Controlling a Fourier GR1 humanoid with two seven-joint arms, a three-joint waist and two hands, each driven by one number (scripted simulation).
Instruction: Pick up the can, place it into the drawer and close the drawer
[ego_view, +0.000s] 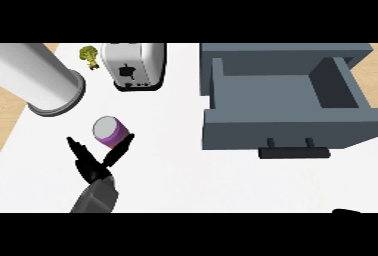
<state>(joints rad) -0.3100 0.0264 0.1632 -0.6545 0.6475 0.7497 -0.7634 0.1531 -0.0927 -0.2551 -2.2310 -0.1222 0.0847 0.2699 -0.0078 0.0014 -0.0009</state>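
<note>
A purple can (111, 131) with a grey lid stands on the white counter (177, 175) at the left. My left hand (94, 165) is just below it, fingers straight and spread in a V, one finger beside the can's right side. The hand is open and holds nothing. The grey drawer (284, 100) is pulled out at the right, its inside bare, with a dark handle (294, 152) on its front. Only a dark sliver of my right hand (347, 211) shows at the lower right edge.
A white toaster (133, 66) stands at the back left, with a green broccoli piece (90, 56) beside it. A large grey cylinder (40, 80) stands at the far left. The counter's wooden edge shows along the left.
</note>
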